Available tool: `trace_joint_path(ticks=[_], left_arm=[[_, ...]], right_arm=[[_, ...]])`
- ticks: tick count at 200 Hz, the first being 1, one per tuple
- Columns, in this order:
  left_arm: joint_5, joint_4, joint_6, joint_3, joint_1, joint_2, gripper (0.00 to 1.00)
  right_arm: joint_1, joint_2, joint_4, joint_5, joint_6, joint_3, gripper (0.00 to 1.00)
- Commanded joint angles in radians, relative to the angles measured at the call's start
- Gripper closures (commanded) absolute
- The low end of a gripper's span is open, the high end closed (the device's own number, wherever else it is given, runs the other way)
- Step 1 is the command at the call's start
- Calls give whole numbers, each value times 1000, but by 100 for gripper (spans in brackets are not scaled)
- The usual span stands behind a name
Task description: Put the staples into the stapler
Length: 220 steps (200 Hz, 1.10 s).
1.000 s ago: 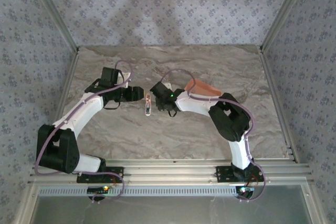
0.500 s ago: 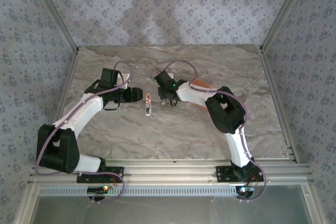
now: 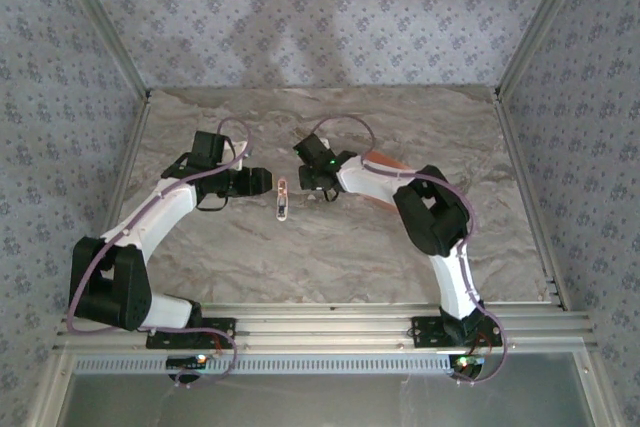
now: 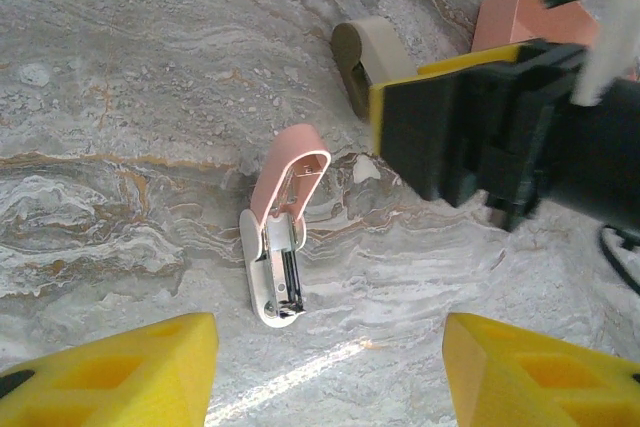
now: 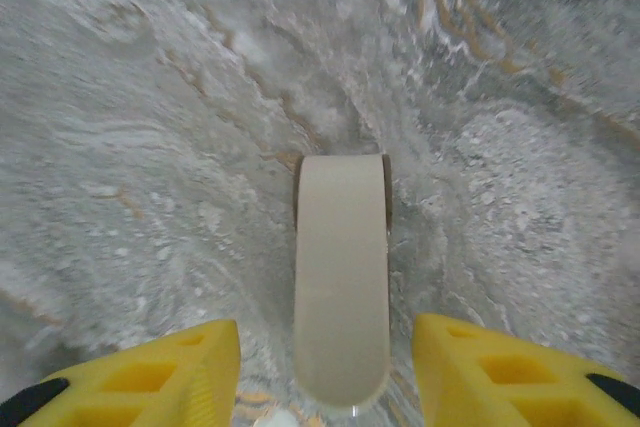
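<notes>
I take the small pale pink and white stapler [image 4: 278, 237] as my landmark; it lies near the middle of the grey marbled table [image 3: 330, 247]. The salmon-orange rectangular tray [image 4: 508, 9] sits off to the stapler's right, partly behind the right arm, out of the working space.

The left gripper [image 4: 325, 332] hovers just left of the stapler, its yellow fingers spread wide with nothing between them. I judge it is placed there to steady the body.

The right gripper [image 5: 325, 342] is just right of the stapler and points down. Its fingers are parted on either side of a cream rounded thick object [image 5: 340, 247] lying on the table, with a gap on both sides, so it grips nothing. What that object is I cannot tell.

The stapler has its pink top hinged up, so the thin metal rail is exposed for loading. A dark sliver [image 4: 290, 282] lies in that rail; whether it is the staples I cannot tell.
</notes>
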Motion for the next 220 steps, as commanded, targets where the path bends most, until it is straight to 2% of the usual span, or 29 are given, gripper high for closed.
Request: trace_joint_path(ticks=[1,47,71,111,156,187,220], left_arm=[[2,-13,1,-2,-22,-5,38],[-31,-2,-15,-15,-69,-6,38],[-37,17,-34,-31,-86,-9,38],[-53,58,-116,-45,-138,-8,38],[-90,106,-226,-98,-172,-42,37],[-139,82,-249,-102,-177,-66,37],[-179,63,-272,-104,-180,-89,37]], right_arm=[[4,-150,-40,15,-20,-41,49],[-54,-391,-107,-8,-53,-225,47],[-157,-510,-163,-95,-69,-296,45],[-344,-615,-302,-239,-116,-376,45],[-527,-569,-366,-457,-210,-377,45],[-598,-503,-444,-446,-289,-327,46],[-650,-450,-443,-483,-325,-313,48]])
